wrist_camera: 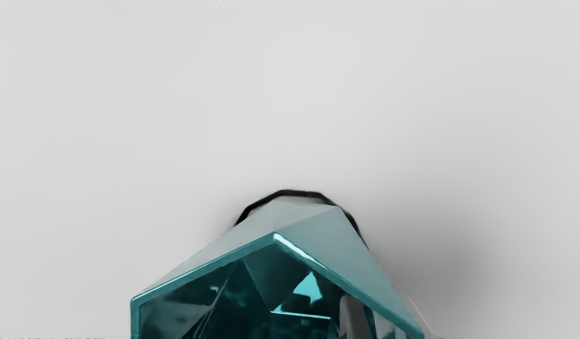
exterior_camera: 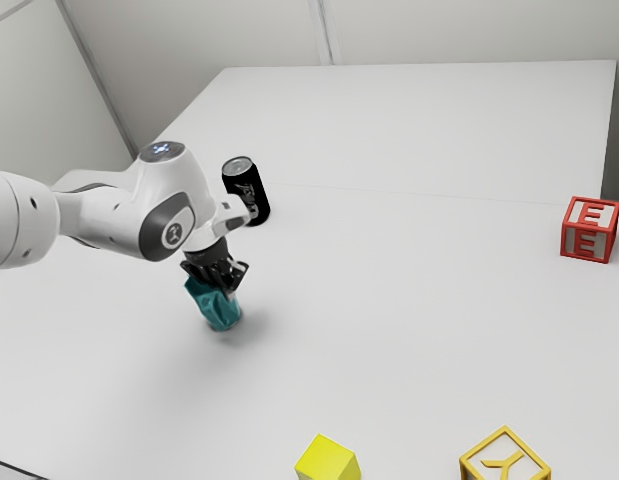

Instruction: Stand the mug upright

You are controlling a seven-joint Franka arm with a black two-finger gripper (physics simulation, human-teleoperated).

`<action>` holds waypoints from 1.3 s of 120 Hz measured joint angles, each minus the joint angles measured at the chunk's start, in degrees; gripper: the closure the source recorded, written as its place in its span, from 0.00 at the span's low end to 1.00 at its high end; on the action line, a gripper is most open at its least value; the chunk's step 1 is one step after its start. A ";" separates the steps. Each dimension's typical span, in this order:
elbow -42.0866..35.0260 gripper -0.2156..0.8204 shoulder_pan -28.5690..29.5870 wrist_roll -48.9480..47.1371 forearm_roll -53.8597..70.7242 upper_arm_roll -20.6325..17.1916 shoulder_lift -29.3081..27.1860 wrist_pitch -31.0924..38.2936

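Observation:
The black gripper (exterior_camera: 227, 289) is at the top of the teal faceted mug (exterior_camera: 218, 309), in the exterior view left of centre. The mug stands on its base on the table, mouth up; whether it leans slightly I cannot tell. In the wrist view the mug (wrist_camera: 318, 245) shows its angular open rim, with the dark ring of its base beyond. One finger of the gripper (wrist_camera: 388, 322) is inside the mouth and the other outside, shut on the mug's wall between them. The mug's handle cannot be made out.
On the white table (exterior_camera: 409, 300), a black can (exterior_camera: 247, 192) stands close behind the gripper. A red letter block (exterior_camera: 590, 230) lies at the exterior view's right, with a yellow cube (exterior_camera: 327, 461) and a yellow-framed block (exterior_camera: 504, 464) along the bottom edge.

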 joint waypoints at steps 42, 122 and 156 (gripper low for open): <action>0.16 0.59 -0.54 -1.49 -0.19 -0.48 -2.05 0.01; 6.14 0.26 -0.41 -2.33 -0.75 -1.00 -6.65 -7.83; 17.73 0.24 -1.11 -2.62 -1.19 -1.53 -5.20 -20.45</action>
